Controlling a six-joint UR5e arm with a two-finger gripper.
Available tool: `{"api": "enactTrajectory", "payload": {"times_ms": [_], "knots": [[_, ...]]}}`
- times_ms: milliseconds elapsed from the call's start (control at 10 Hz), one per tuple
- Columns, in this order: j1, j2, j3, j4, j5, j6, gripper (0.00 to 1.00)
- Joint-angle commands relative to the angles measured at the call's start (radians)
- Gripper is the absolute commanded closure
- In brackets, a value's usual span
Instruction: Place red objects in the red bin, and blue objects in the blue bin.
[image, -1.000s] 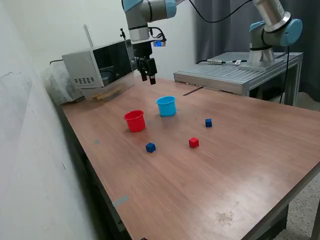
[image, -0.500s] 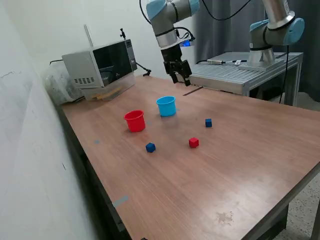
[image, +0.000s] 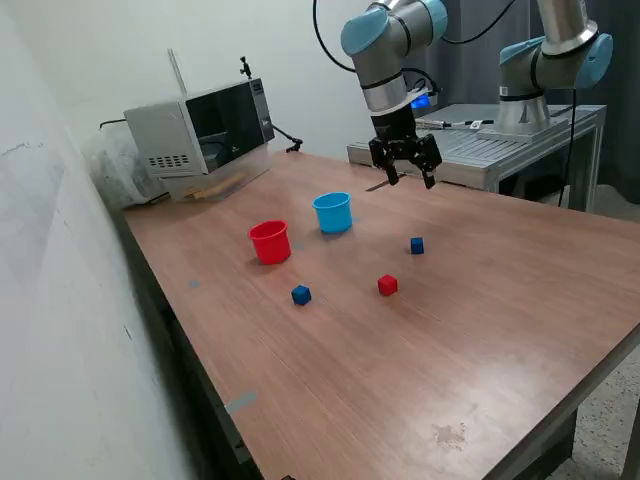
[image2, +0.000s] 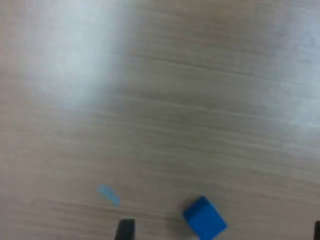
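Note:
The red cup (image: 270, 241) and the light blue cup (image: 333, 212) stand side by side on the wooden table (image: 480, 330). One red cube (image: 387, 285) lies in front of them. One dark blue cube (image: 301, 294) lies to the exterior view's left of it, another (image: 416, 245) to its right and farther back. A second red cube is not in view. My gripper (image: 408, 176) hangs open and empty above the table, behind the farther blue cube. The wrist view shows a blue cube (image2: 205, 218) near one dark fingertip (image2: 124, 230).
A microwave-like grey box (image: 200, 130) sits at the table's back left. A metal bench (image: 480, 140) with a second arm's base (image: 550, 70) stands behind the table. A small blue mark (image2: 108, 194) shows on the wood.
My gripper has swept from near the grey box toward the exterior view's right, past the cups, and now hangs behind the farther blue cube with its fingers still spread wide. The cubes and cups have not moved.

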Motion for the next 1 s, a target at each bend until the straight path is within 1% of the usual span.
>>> {"api": "enactTrajectory", "payload": {"times_ms": [0,100,300,400,500,600,700,900], "knots": [[0.014,0.017,0.008,-0.044,-0.001,-0.206,0.00],[0.012,0.038,0.007,-0.085,-0.001,-0.289,0.00],[0.014,0.095,0.004,-0.122,-0.001,-0.363,0.00],[0.015,0.111,0.005,-0.150,-0.001,-0.385,0.00],[0.041,0.121,0.008,-0.167,-0.004,-0.418,0.00],[0.046,0.135,0.007,-0.181,-0.004,-0.441,0.00],[0.048,0.138,0.007,-0.182,-0.002,-0.446,0.00],[0.048,0.186,0.005,-0.205,-0.005,-0.475,0.00]]}}
